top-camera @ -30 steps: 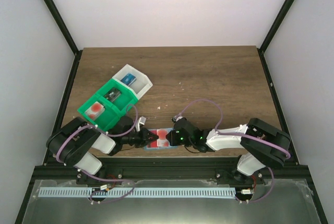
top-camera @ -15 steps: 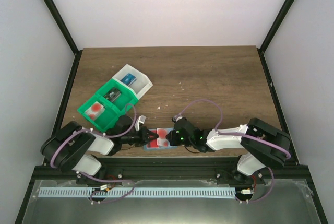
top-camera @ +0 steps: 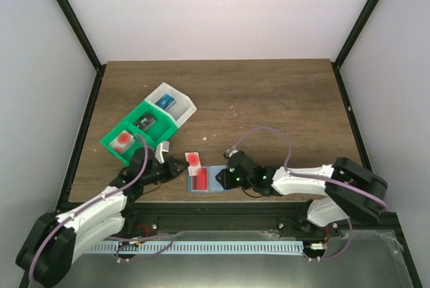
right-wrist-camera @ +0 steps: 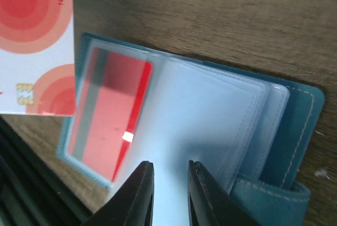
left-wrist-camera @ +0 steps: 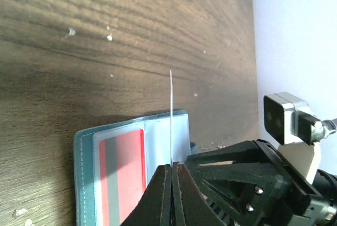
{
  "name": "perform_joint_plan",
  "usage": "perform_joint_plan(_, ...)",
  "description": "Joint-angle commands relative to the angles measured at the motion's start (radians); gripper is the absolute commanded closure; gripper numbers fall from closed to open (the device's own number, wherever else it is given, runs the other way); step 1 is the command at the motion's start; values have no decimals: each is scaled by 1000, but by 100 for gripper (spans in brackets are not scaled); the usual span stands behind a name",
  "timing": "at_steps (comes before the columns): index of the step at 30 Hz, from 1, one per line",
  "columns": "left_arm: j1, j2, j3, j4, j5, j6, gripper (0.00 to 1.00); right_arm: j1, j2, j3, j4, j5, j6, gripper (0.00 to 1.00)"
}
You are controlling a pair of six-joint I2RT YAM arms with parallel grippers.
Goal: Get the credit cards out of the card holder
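The card holder lies open near the table's front edge, its pale pockets facing up. A red card sits in its left pocket, also seen in the right wrist view. My left gripper is shut on a white credit card with red spots and holds it up over the holder's back left corner. In the left wrist view that card is edge-on between my shut fingers. My right gripper rests on the holder's right half, its jaws a little apart over a clear pocket.
A green-and-white compartment tray stands at the back left; it holds a red-spotted card and a blue item. The table's front edge runs just below the holder.
My left gripper has pulled a card out of the holder and drawn back to the left with it. The left arm has stretched out low. The right gripper stays on the holder.
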Motion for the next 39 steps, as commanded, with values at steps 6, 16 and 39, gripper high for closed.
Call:
perform_joint_plan(6,15,-126,65,-164,76,132,100,-6,-271,89,-273,15,-156,73)
perform_joint_plan(16,13,2,96,-31,464,213,100,-130,-461,140,-420,-235,-267,59)
perform_joint_plan(39,-94,105,56,254,592,53,100,-260,-272,52,-108,-750,-278,83)
